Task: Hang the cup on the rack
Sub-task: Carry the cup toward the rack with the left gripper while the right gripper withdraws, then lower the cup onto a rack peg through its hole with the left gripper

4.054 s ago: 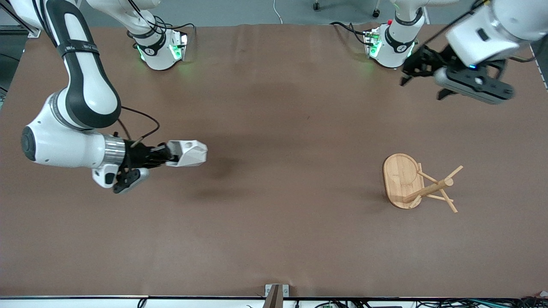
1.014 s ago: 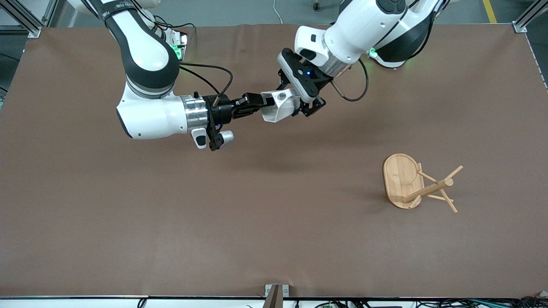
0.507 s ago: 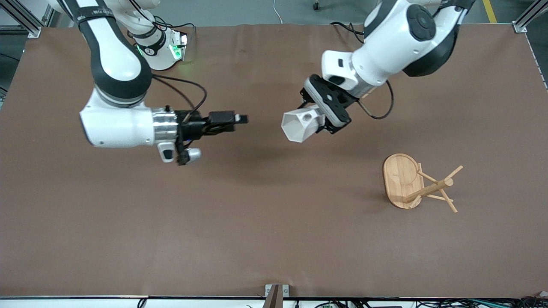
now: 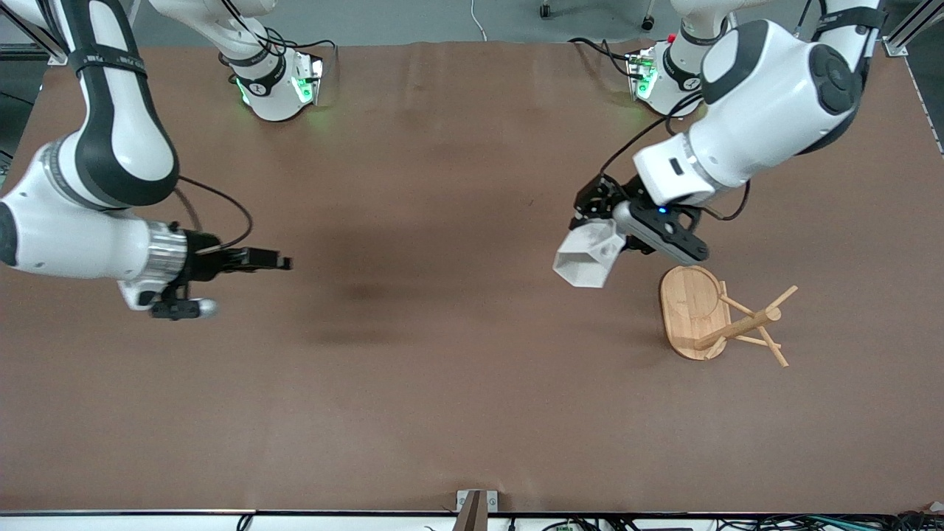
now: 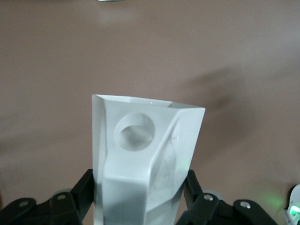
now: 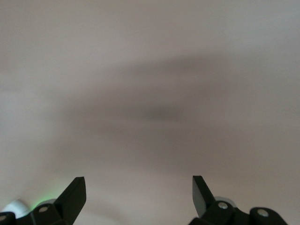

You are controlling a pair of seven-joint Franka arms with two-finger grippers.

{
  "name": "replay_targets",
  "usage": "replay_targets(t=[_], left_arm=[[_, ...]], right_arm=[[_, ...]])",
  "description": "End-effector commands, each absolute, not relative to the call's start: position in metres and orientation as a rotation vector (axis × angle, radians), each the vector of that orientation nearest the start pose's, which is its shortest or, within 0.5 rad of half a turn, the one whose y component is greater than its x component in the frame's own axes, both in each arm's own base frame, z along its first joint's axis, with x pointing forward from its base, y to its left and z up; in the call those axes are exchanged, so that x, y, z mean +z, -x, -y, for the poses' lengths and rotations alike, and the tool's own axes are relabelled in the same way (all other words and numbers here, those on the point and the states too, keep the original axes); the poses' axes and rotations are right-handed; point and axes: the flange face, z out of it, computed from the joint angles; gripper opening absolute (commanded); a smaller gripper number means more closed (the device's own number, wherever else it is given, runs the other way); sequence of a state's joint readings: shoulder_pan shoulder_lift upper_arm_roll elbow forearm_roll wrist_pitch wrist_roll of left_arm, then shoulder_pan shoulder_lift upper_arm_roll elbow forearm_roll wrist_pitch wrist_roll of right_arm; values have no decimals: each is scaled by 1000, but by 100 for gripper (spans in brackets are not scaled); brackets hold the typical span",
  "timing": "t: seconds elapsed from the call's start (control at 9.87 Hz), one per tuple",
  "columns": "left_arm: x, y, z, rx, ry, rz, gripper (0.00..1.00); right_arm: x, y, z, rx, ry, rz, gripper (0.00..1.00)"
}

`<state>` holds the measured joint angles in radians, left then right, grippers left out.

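Note:
My left gripper is shut on the white faceted cup and holds it in the air over the table, just beside the rack's oval base, on the side toward the right arm's end. In the left wrist view the cup fills the space between the left gripper's black fingers, its tab with the round hole facing the camera. The bamboo rack stands with its post and thin pegs bare. My right gripper is open and empty over bare table; it also shows in the right wrist view.
The brown table stretches wide between the two arms. Both arm bases stand along the edge farthest from the front camera. A small metal bracket sits at the nearest edge.
The cup passed from my right gripper to my left one. The left arm carried it over toward the rack. The right arm drew back toward its own end, open.

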<state>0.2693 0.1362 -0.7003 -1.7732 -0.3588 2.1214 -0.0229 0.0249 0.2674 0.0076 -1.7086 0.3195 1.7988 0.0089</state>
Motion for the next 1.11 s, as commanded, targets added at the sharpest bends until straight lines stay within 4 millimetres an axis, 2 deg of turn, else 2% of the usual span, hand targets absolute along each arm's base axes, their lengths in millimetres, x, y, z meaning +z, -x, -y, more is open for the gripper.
replay_targets(t=[0.0, 0.1, 0.2, 0.3, 0.51, 0.61, 0.71, 0.81, 0.91, 1.01], left_arm=[[504, -573, 253, -119, 3568, -121, 0], [494, -578, 248, -125, 3506, -128, 0], [482, -580, 246, -109, 3476, -133, 0], [475, -584, 242, -86, 3480, -107, 0], [456, -597, 223, -42, 3493, -79, 0], [447, -598, 225, -37, 3482, -104, 0], [436, -600, 222, -39, 3429, -149, 0], [424, -599, 225, -22, 3400, -184, 0], [414, -596, 216, -11, 3362, -255, 0], [406, -597, 196, -10, 3325, -346, 0]], right_arm=[[468, -623, 14, 128, 3029, -73, 100], [494, -628, 42, 48, 3084, -47, 100], [533, -629, 60, -49, 3087, -104, 100], [558, -615, 73, -14, 3080, -200, 100], [615, -577, 84, -12, 3083, -249, 100], [639, -554, 88, 3, 3103, -257, 100], [655, -540, 88, 3, 3116, -252, 100], [662, -534, 76, 10, 3161, -221, 100], [669, -527, 77, 0, 3174, -227, 100], [670, -527, 76, -11, 3167, -223, 100]])
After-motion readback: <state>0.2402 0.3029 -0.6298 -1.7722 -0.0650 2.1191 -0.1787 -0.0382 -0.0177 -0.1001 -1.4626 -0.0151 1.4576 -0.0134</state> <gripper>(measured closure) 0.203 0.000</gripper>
